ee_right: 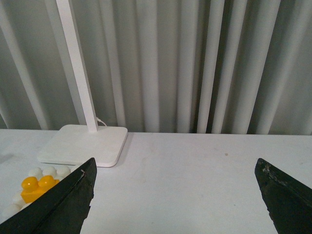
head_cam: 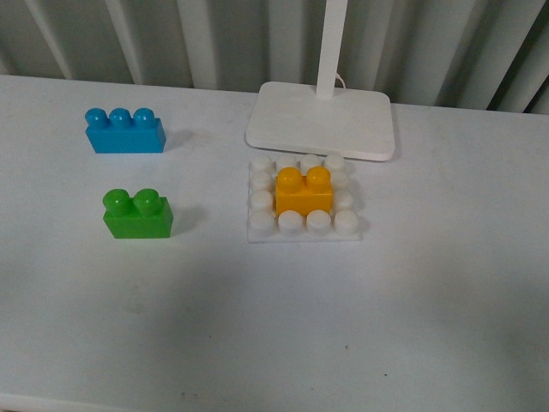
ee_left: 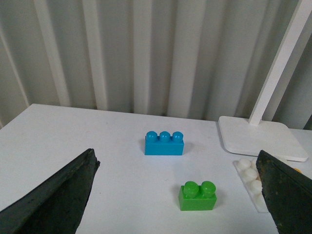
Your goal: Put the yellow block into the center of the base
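Note:
The yellow block (head_cam: 304,194) sits seated on the middle studs of the white base (head_cam: 303,226), upright with its two studs up. It also shows in the right wrist view (ee_right: 35,189), on the base (ee_right: 48,171), partly behind a finger. In the left wrist view only the base's edge (ee_left: 249,176) shows; the yellow block is almost hidden there. My left gripper (ee_left: 178,195) is open and empty, above the table with the green brick between its fingers in view. My right gripper (ee_right: 175,195) is open and empty over bare table. Neither gripper shows in the front view.
A green two-stud brick (head_cam: 137,213) and a blue three-stud brick (head_cam: 125,130) stand left of the base; both show in the left wrist view, green (ee_left: 198,195) and blue (ee_left: 165,143). A white lamp foot (head_cam: 322,120) with a pole stands just behind the base. Corrugated wall behind the table.

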You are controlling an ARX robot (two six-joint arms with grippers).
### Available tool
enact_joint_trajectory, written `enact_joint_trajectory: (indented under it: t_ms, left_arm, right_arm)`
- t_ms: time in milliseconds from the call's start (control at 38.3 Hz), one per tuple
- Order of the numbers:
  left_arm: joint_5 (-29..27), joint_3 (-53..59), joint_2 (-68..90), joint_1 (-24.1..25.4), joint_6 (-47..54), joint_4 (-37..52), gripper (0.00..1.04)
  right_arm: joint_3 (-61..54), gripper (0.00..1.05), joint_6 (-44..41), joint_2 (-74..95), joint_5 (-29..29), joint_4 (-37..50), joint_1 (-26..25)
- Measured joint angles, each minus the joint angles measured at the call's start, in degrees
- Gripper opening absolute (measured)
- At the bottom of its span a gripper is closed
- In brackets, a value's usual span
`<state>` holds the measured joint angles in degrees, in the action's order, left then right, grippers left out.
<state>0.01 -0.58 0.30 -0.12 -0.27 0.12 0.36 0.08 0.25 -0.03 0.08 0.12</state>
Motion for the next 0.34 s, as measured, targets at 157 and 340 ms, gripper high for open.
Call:
enact_joint_trajectory:
  t_ms: [157,340]
  left_arm:
    - [-0.02,0.00,0.00,0.00,0.00,0.00,0.98]
    - [-0.02,0.00,0.00,0.00,0.00,0.00,0.98]
  right_arm:
    - [0.00,0.95,0.00,0.00,0.00,0.00,0.00]
    - [0.00,0.95,0.00,0.00,0.00,0.00,0.00]
